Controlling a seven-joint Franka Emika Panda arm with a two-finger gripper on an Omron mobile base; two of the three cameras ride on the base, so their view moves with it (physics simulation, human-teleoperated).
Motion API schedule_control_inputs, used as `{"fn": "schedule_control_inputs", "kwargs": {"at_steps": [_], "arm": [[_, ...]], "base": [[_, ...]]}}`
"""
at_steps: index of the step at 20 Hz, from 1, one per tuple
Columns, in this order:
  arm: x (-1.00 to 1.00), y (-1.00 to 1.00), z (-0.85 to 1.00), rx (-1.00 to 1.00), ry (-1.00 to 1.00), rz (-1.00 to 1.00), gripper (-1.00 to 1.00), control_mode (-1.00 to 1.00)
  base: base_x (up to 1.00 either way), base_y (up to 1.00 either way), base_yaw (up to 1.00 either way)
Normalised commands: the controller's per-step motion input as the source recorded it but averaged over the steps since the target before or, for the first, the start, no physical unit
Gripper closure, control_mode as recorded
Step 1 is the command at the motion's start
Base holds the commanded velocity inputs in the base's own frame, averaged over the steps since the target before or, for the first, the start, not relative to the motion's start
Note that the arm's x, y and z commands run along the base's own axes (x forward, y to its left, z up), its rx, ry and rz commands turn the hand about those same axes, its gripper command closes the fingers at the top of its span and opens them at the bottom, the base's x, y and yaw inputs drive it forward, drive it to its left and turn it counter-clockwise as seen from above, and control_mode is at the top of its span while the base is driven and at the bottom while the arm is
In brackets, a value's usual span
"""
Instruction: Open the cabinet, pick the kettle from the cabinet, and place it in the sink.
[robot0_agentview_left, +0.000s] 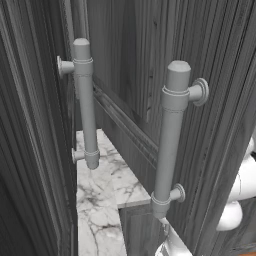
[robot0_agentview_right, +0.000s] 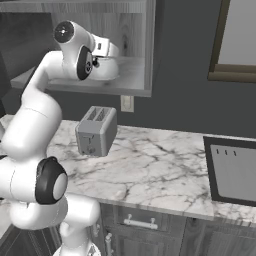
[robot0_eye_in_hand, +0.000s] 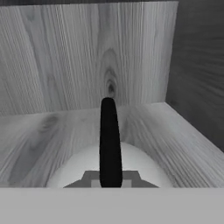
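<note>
The cabinet (robot0_agentview_right: 134, 47) stands open, and my arm reaches into it with the gripper (robot0_agentview_right: 106, 61) low over the shelf. In the hand view the kettle (robot0_eye_in_hand: 140, 168) sits right under the hand as a rounded white body on the wood-grain shelf. Its thin dark arched handle (robot0_eye_in_hand: 109, 140) rises edge-on between my fingertips, and the gripper (robot0_eye_in_hand: 110, 181) is shut on it. The cabinet's dark door (robot0_agentview_left: 220, 100) with its thick grey bar handle (robot0_agentview_left: 172, 140) hangs close in the left base view. The sink (robot0_agentview_right: 235, 172) lies at the right end of the marble counter.
A boxy grey toaster (robot0_agentview_right: 96, 131) stands on the marble counter (robot0_agentview_right: 150, 170) below the cabinet. A second bar handle (robot0_agentview_left: 84, 100) is on the neighbouring door. The cabinet's right wall (robot0_eye_in_hand: 197, 78) and back panel (robot0_eye_in_hand: 87, 57) are near the kettle. Low drawers (robot0_agentview_right: 140, 222) run under the counter.
</note>
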Motion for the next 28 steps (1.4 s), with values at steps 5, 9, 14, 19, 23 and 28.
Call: {"fn": "schedule_control_inputs", "kwargs": {"at_steps": [5, 9, 14, 19, 23, 28], "arm": [[-0.52, -0.05, 0.02, 0.11, 0.0, 0.0, 1.0, -1.0], [-0.61, -0.16, 0.08, 0.11, 0.0, 0.0, 1.0, -1.0], [-0.64, -0.18, 0.16, 0.12, 0.01, 0.0, 1.0, -1.0], [-0.67, -0.2, 0.12, 0.09, 0.0, 0.0, 1.0, -1.0], [-0.65, -0.16, 0.09, 0.06, 0.0, 0.0, 1.0, -1.0], [-0.64, -0.18, 0.07, 0.06, 0.01, 0.03, 1.0, -1.0]], "base": [[0.0, 0.0, 0.0], [0.0, 0.0, 0.0], [0.0, 0.0, 0.0], [0.0, 0.0, 0.0], [0.0, 0.0, 0.0], [0.0, 0.0, 0.0]]}}
